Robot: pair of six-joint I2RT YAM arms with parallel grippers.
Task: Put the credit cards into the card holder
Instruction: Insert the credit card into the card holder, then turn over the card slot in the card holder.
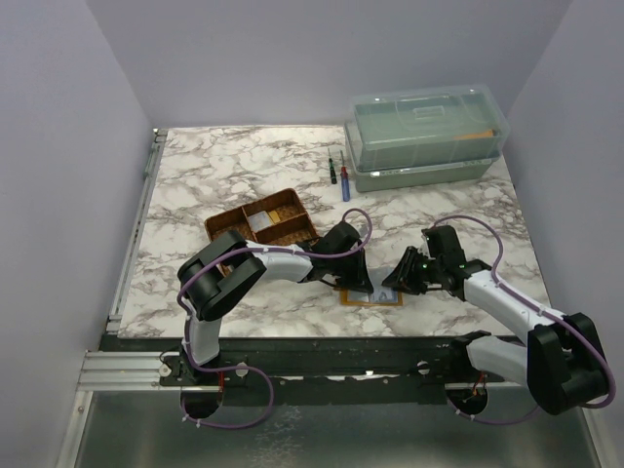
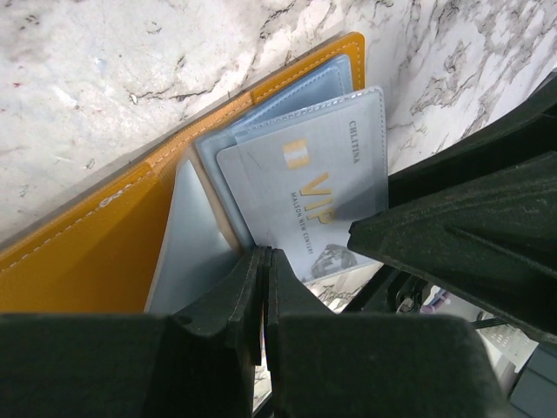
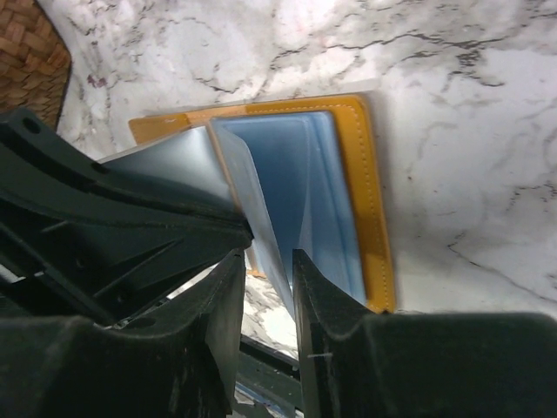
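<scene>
The mustard-orange card holder (image 1: 370, 296) lies open near the table's front edge, between both grippers. In the left wrist view its orange cover (image 2: 96, 252) and pale blue pockets (image 2: 287, 100) show, with a pale "VIP" credit card (image 2: 309, 196) partly in a pocket. My left gripper (image 2: 264, 259) is shut, its tips pinching the holder's pale inner flap (image 2: 187, 244). In the right wrist view the thin edge of a pale pocket stands between my right gripper's (image 3: 268, 261) parted fingers, against the right one. The holder (image 3: 370, 200) lies just beyond.
A brown woven tray (image 1: 258, 222) with compartments sits behind the left gripper; its corner shows in the right wrist view (image 3: 30, 48). A clear lidded box (image 1: 429, 136) stands at the back right, with screwdrivers (image 1: 338, 175) beside it. The table's front edge is close below the holder.
</scene>
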